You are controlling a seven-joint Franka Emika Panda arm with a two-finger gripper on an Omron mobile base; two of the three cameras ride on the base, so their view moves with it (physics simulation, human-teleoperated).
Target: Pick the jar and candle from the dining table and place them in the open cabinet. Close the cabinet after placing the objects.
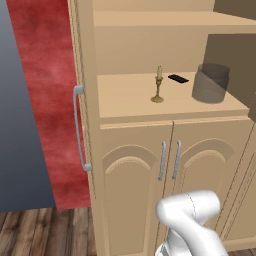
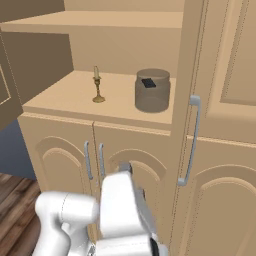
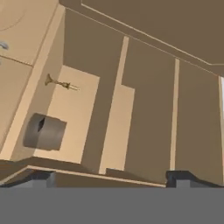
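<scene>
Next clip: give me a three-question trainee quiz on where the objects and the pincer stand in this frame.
1. True or false: the candle stands upright on the cabinet shelf.
2. What else sits on that shelf? A) the jar B) a bowl C) a kettle
3. Fill in: the pincer is ____, holding nothing.

Key: 1 true; 2 A; 3 open.

I see the short cream candle in its brass holder [image 1: 158,87] upright on the open shelf of the tall tan wooden cabinet [image 1: 125,97], left of the smoky-grey glass jar [image 1: 211,83]. A small flat black object [image 1: 178,78] lies between and behind them. Two arched lower doors [image 1: 132,187] sit below the shelf.
</scene>
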